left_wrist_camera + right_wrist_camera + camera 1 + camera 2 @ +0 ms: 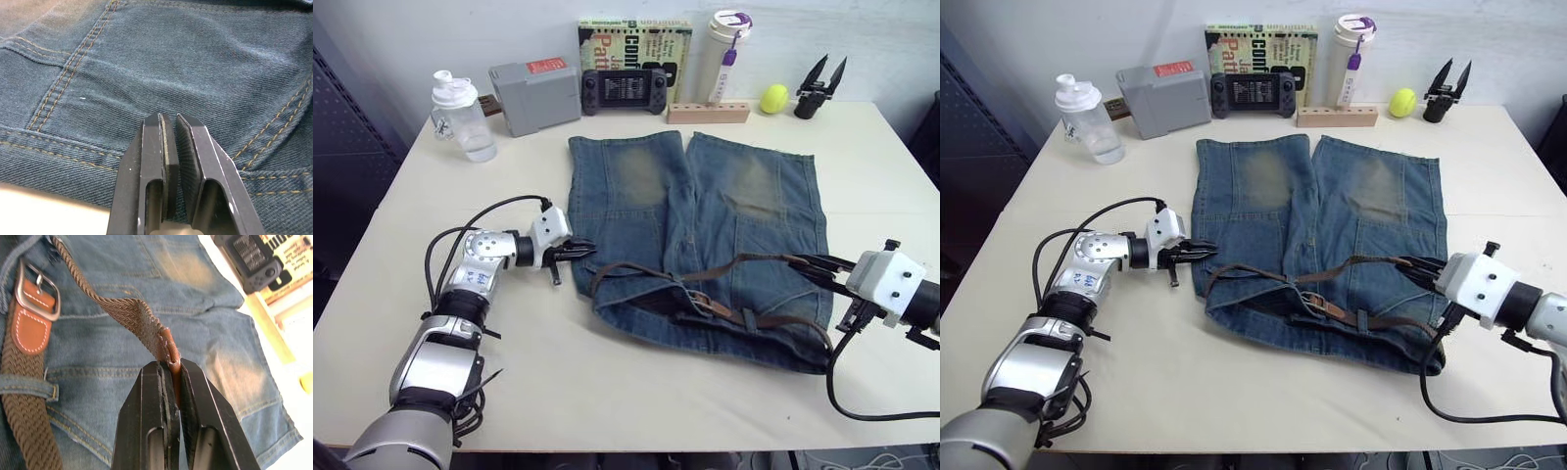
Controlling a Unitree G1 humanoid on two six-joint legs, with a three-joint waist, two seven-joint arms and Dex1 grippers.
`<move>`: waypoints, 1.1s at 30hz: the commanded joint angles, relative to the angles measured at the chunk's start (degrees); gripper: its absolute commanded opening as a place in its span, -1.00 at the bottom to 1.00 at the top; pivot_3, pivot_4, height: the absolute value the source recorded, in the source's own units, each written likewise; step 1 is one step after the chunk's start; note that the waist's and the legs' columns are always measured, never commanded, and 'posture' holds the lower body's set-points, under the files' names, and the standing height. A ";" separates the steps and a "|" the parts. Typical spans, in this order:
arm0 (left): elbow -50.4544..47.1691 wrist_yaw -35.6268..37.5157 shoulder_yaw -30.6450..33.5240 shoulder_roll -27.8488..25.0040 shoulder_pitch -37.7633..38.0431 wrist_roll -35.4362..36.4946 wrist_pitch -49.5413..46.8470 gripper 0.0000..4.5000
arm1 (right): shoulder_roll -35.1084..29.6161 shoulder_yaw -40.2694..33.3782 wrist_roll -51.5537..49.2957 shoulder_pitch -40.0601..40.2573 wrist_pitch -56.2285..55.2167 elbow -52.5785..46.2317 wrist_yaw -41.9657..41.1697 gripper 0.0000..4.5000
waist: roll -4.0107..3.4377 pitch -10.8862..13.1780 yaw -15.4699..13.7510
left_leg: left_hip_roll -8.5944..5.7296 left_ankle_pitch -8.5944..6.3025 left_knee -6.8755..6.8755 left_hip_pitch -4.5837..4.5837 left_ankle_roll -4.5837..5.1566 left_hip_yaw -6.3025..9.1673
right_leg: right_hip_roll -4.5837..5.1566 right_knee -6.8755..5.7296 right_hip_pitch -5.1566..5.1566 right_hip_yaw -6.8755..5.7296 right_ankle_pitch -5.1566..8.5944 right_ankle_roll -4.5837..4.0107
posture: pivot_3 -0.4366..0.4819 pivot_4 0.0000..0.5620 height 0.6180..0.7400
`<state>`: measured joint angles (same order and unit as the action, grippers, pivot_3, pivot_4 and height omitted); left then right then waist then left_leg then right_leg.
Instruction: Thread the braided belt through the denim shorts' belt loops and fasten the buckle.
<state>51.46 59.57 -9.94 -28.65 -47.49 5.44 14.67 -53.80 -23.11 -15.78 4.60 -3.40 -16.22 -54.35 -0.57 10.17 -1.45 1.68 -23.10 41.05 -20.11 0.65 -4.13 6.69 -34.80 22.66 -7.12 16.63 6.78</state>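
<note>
The shorts (705, 235) lie flat mid-table, the belt (646, 274) running along the waistband. The right gripper (169, 366) pinches the belt's leather tip; the left gripper (168, 120), nearly closed, is just over the shorts' edge. Draw the tip steadily on through the belt loop.

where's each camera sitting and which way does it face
Left and right eye views: head camera, looking forward and down at the denim shorts; both arms show.
Left wrist view: along the left hand, nearly closed above the denim.
Right wrist view: along the right hand, gripping the braided belt tip.
Shared: shorts appear in all.
</note>
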 commanded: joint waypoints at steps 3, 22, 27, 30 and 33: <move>-0.60 0.98 -0.08 0.15 3.72 -2.16 1.66 -0.78 | -0.72 1.01 -2.21 -4.68 3.21 -5.75 0.63 -1.00 | -0.08 -0.05 0.08 | 0.01 0.00 0.00 0.01 0.00 0.00 | 0.00 -0.02 0.01 0.01 0.00 0.00 | -0.05 -0.47 0.85; -59.45 -3.75 2.88 -0.43 7.99 14.54 -36.87 0.94 | 0.55 18.32 4.53 -16.82 7.27 -12.65 0.73 -1.00 | 0.12 0.12 0.01 | 0.02 0.00 0.18 -0.25 0.00 0.29 | 0.04 -0.06 0.13 -0.01 0.00 0.00 | -0.05 -0.47 0.85; -60.54 -9.66 -2.29 4.42 8.19 9.11 -37.08 0.94 | 0.83 19.97 6.10 -18.82 6.65 -11.91 0.66 -1.00 | 0.13 0.12 0.03 | 0.02 0.00 0.15 -0.24 0.00 0.23 | 0.00 -0.03 0.13 -0.01 0.00 0.00 | -0.05 -0.47 0.85; -60.86 -11.08 -4.28 5.80 8.80 7.45 -37.08 0.94 | 0.90 20.15 6.31 -19.10 6.24 -11.98 0.76 -1.00 | 0.13 0.12 0.02 | 0.02 0.00 0.15 -0.24 0.00 0.21 | 0.00 -0.02 0.13 0.00 0.00 0.00 | -0.05 -0.47 0.85; -60.75 -11.75 -4.96 5.80 8.98 6.09 -37.27 0.94 | 0.98 19.96 6.35 -19.05 6.02 -12.20 0.77 -1.00 | 0.13 0.12 0.02 | 0.02 0.00 0.15 -0.24 0.00 0.22 | 0.00 -0.02 0.13 0.00 0.00 0.00 | -0.05 -0.47 0.85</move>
<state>-6.81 48.37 -14.78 -22.63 -38.46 12.60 -22.98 -53.26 -2.48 -9.32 -13.96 3.71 -27.01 -53.81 -0.44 10.29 -1.43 1.70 -23.10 41.20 -20.35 0.64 -3.91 6.69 -34.83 22.80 -7.12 16.63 6.78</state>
